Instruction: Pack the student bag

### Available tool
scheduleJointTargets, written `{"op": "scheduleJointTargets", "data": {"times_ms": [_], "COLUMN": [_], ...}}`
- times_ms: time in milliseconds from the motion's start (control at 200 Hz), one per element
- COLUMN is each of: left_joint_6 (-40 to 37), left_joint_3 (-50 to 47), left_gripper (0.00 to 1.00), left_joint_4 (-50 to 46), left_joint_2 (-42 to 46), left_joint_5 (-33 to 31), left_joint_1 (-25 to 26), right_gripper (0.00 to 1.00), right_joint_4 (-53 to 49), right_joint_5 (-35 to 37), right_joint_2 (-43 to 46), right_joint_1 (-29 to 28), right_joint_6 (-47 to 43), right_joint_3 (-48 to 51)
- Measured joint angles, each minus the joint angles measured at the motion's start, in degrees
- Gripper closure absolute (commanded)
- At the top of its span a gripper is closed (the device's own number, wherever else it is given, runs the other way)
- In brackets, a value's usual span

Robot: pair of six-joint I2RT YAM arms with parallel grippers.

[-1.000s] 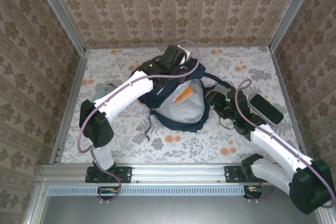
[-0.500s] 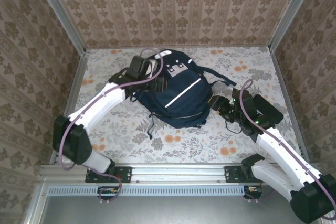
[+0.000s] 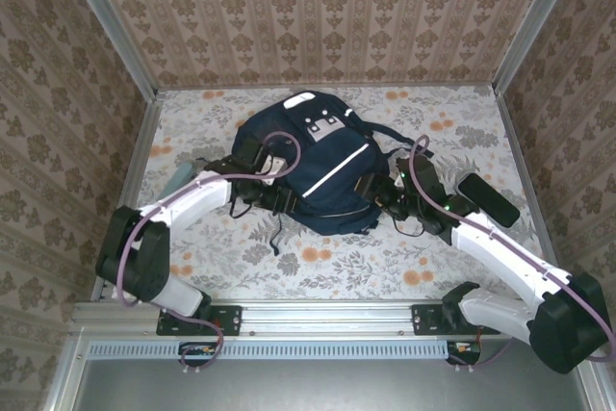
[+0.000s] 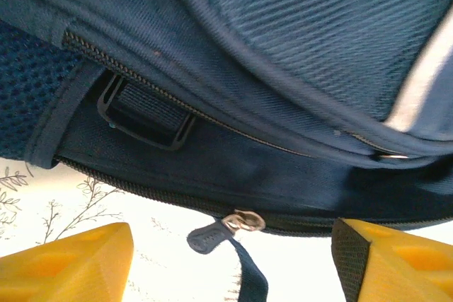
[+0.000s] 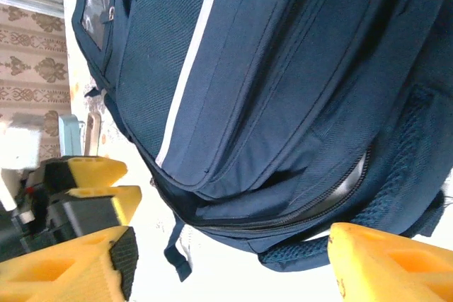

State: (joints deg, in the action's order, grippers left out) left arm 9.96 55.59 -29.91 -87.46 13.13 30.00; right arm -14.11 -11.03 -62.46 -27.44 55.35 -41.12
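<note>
student bag (image 3: 318, 166) flat on counter (image 3: 462, 113), looks packed; zip (image 5: 350, 182) gaping, not yet closed. left fingers (image 4: 71, 259), right fingers (image 5: 396, 259) wide apart, empty.

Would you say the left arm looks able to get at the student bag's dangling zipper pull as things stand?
Probably yes: its open fingers sit on either side of the zipper pull on the student bag, just short of it, with nothing in between.
</note>
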Motion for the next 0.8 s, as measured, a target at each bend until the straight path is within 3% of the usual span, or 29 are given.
{"op": "scheduleJointTargets", "data": {"times_ms": [350,455,555,695,800], "left_joint_6": [-2.29,-2.29,-2.29,-2.14,-2.10], "left_joint_3": [0.07,0.07,0.07,-0.15,-1.88], "left_gripper": [0.58,0.61,0.59,0.47,0.43], "left_joint_4": [2.80,3.43,3.43,3.41,3.61], "left_joint_2": [-5.07,-5.73,-6.10,-5.46,-2.21], "left_joint_5": [3.21,3.63,3.82,4.57,4.94], "left_joint_1": [-0.79,-0.81,-0.85,-0.85,-0.83], "right_gripper": [0.22,0.23,0.23,0.23,0.23], "right_joint_4": [0.74,0.85,0.85,0.85,0.83], "right_joint_5": [0.04,0.09,0.26,0.31,0.35], "right_joint_2": [-5.60,-6.84,-7.30,-7.61,-8.09], "right_joint_1": [-1.40,-1.70,-1.99,-2.32,-2.56], "right_joint_6": [0.31,0.33,0.37,0.50,0.50], "right_joint_3": [-1.70,-1.95,-1.95,-1.95,-2.05]}}
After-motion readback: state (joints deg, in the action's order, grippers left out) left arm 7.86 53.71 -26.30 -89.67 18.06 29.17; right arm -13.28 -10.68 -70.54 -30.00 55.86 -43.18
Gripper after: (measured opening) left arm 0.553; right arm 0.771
